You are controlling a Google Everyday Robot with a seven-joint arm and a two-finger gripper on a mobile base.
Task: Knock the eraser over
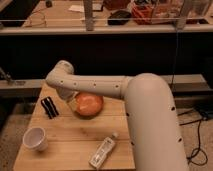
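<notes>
The eraser (49,107), a small black block with pale stripes, is on the wooden table (75,135) near its left edge, leaning slightly. My arm reaches in from the right, and its white wrist (62,77) hangs over the table's back left. My gripper (69,96) points down below the wrist, between the eraser and the orange bowl (89,104), a little to the right of the eraser and apart from it.
A white cup (36,138) stands at the front left. A white bottle (102,151) lies on its side at the front middle. My bulky arm (150,125) covers the table's right side. A dark shelf and railing run behind the table.
</notes>
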